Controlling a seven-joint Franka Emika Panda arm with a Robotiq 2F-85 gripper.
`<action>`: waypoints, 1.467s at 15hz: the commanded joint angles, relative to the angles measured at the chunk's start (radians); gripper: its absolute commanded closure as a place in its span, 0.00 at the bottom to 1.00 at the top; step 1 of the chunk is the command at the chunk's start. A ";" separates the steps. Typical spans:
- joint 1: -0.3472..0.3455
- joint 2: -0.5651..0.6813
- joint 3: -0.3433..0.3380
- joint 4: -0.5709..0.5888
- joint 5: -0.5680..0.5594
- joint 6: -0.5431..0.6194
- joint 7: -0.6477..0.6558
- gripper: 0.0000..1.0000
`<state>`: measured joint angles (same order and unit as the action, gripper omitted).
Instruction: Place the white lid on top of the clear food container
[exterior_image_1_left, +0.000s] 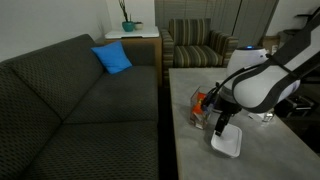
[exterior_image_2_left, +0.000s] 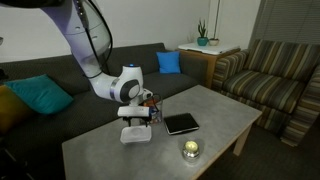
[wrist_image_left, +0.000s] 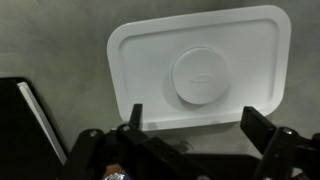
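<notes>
The white lid (wrist_image_left: 200, 65) lies flat on the grey table, a round raised disc at its middle. In both exterior views the white lid (exterior_image_1_left: 226, 142) (exterior_image_2_left: 135, 135) sits right under my gripper (exterior_image_1_left: 222, 125) (exterior_image_2_left: 135, 122). In the wrist view my gripper (wrist_image_left: 198, 122) is open, its fingers (wrist_image_left: 262, 125) spread along the lid's near edge with nothing between them. The clear food container (exterior_image_1_left: 201, 104) (exterior_image_2_left: 150, 100), with orange and red showing through, stands on the table just beside the gripper, partly hidden by the arm.
A black flat book-like rectangle (exterior_image_2_left: 181, 123) (wrist_image_left: 30, 120) lies next to the lid. A small round shiny tin (exterior_image_2_left: 190, 150) sits near the table's front edge. A dark sofa (exterior_image_1_left: 80, 100) with a blue cushion (exterior_image_1_left: 113, 58) runs along the table; a striped armchair (exterior_image_2_left: 275, 75) stands beyond.
</notes>
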<state>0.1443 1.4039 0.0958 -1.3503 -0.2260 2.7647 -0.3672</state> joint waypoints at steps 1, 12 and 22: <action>-0.023 -0.102 0.026 -0.140 0.003 -0.009 -0.011 0.00; -0.014 -0.052 -0.004 -0.148 -0.008 -0.051 0.033 0.00; 0.004 -0.039 -0.033 -0.137 -0.005 0.051 0.110 0.00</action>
<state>0.1468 1.3488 0.0663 -1.4987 -0.2264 2.7742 -0.2740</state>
